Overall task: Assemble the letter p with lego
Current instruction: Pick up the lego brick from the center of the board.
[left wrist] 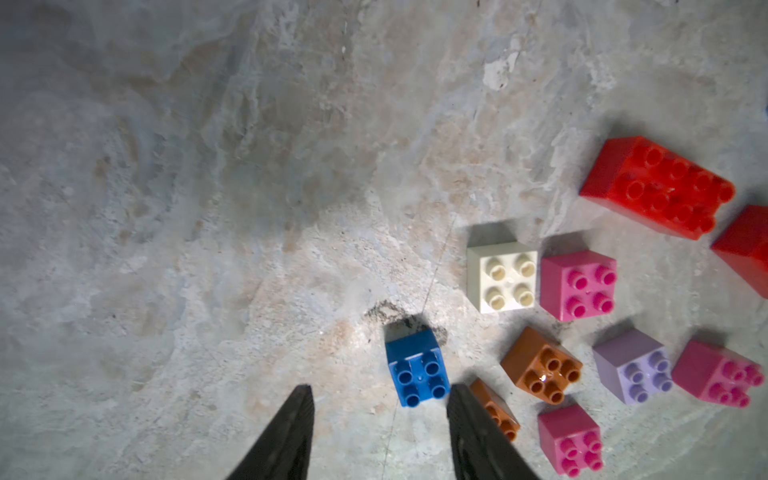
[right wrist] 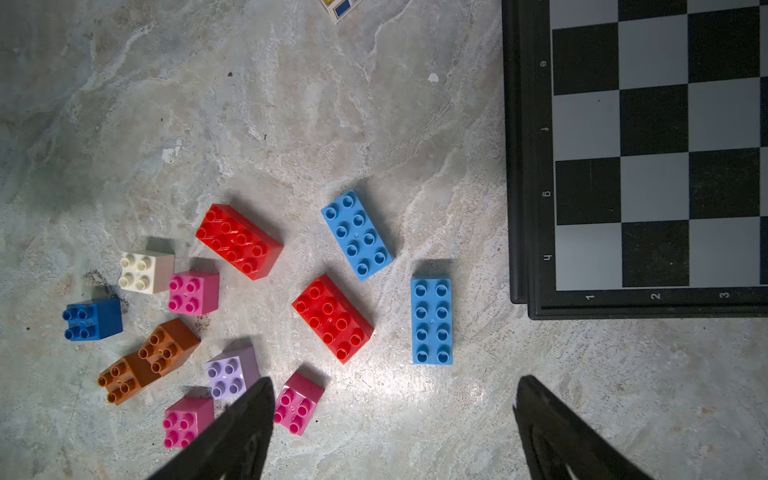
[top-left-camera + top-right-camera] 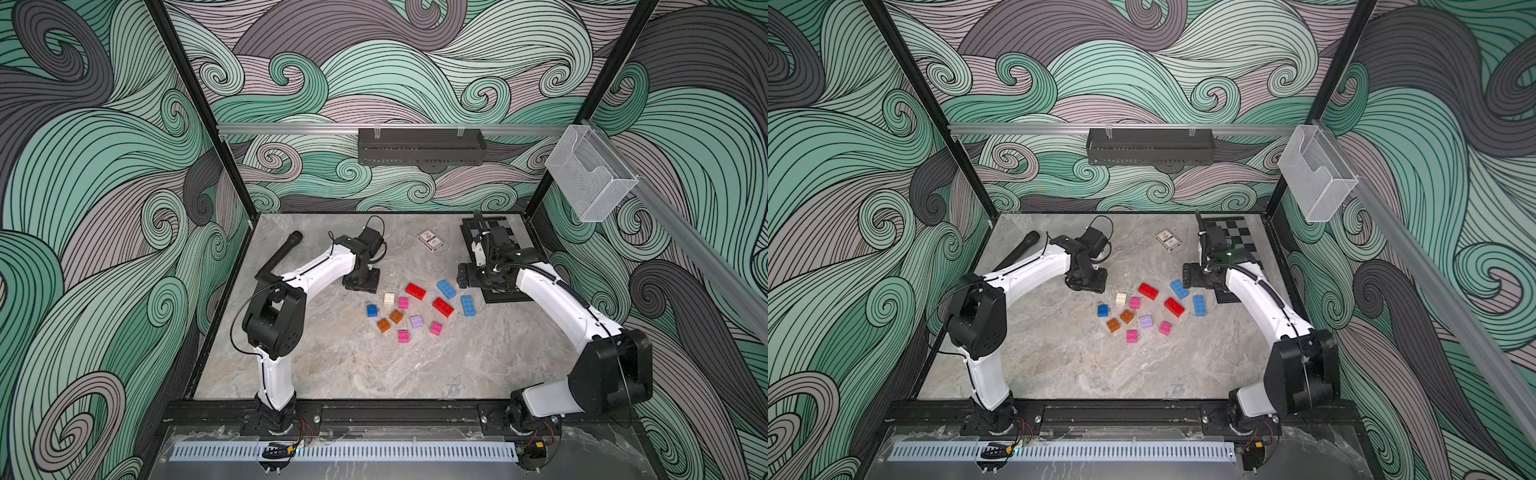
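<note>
The left hand hangs with fingers apart and empty over the worktop, the dark blue square brick just ahead of their tips, not between them. The right hand, spread wide and empty, faces a light blue oblong whose long axis points back at it. The lego lies loose mid-worktop: two red oblongs, two light blue, three pink squares, two orange, one lilac, one white, one dark blue.

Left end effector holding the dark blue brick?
No, the dark blue brick lies loose ahead of the left end effector, whose jaws stand apart.
</note>
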### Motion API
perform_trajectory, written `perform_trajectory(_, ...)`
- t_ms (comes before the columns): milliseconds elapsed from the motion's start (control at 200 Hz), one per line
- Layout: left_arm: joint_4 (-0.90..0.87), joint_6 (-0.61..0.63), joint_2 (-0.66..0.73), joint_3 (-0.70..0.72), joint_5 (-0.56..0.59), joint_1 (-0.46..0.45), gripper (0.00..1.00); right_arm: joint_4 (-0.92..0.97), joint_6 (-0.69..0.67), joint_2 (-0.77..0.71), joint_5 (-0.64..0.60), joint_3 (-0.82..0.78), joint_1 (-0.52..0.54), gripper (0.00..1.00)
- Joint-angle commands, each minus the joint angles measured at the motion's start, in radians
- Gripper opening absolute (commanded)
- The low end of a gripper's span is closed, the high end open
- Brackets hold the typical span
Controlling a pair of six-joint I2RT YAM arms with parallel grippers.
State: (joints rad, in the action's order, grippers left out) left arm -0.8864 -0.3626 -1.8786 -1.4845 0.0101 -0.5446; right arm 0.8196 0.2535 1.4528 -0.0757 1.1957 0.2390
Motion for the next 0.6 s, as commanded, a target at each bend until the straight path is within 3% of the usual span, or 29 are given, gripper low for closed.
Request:
perform_trajectory(0, 0.003, -0.098, 0.037, 0.066, -0.032, -0.015, 0.54, 0.018, 0.007, -0.018, 0.003, -0.006, 0.013, 0.9)
perform_trajectory(225, 0.154, -0.215, 0.09, 0.229, -0.066, -0.047, 0.54, 0.017, 0.001, -0.017, 0.001, -0.007, 0.028, 0.9)
perform_trajectory(595, 0.219, -0.258, 0.147, 0.273, -0.01, -0.08, 0.54, 0.004, -0.005, -0.029, 0.0, -0.021, 0.054, 0.91)
